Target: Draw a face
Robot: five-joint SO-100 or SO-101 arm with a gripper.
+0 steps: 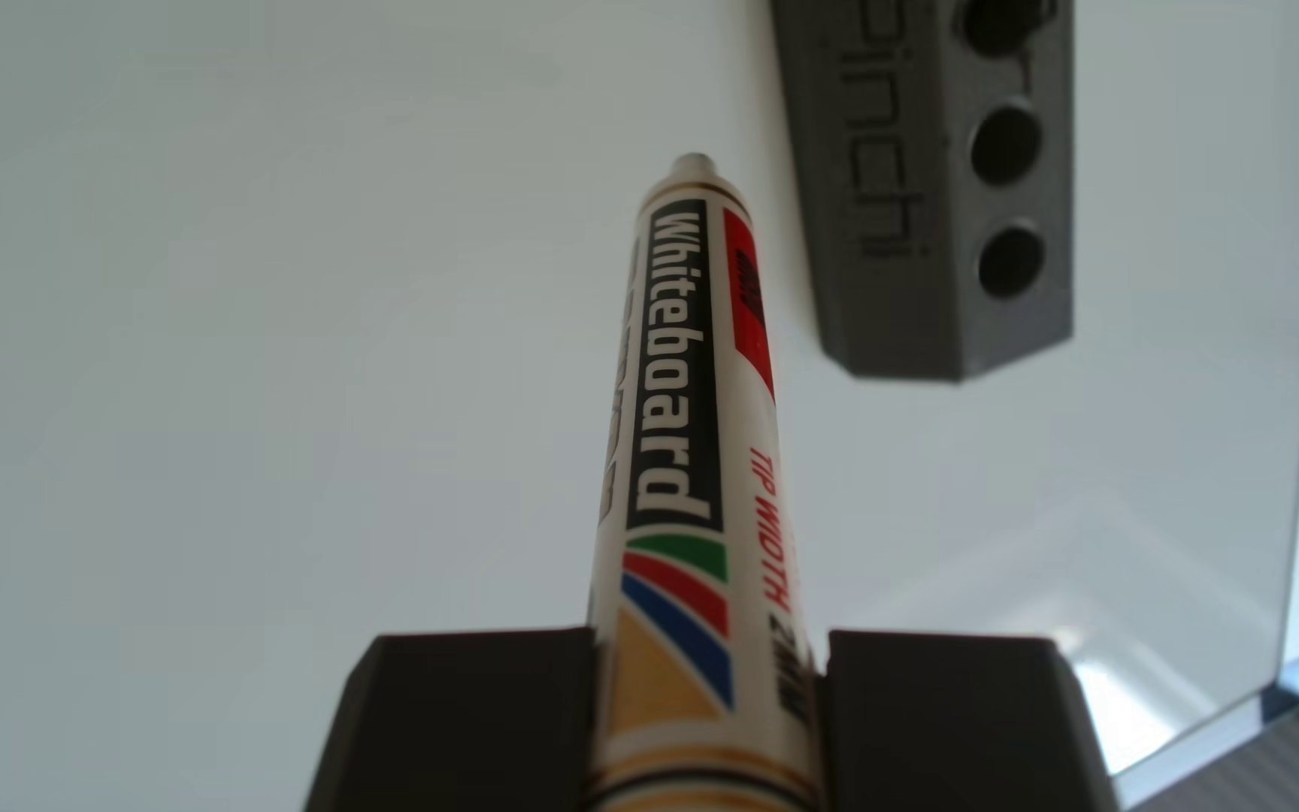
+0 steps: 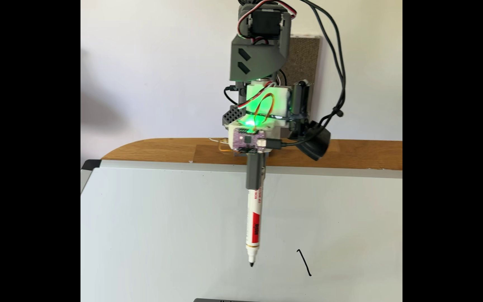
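The gripper (image 1: 709, 718) is clamped on a whiteboard marker (image 1: 697, 406), its two dark jaws pressing the barrel from either side so the pen points steeply down at the whiteboard (image 2: 162, 232). In the fixed view the black tip (image 2: 251, 264) sits at or just above the surface; contact is hard to judge. The face (image 2: 304, 262) so far is one short slanted stroke with a small hook, to the right of the tip and apart from it. The grey block (image 1: 935, 187), with its round holes, probably serves as a pen holder, parked near the board's edge
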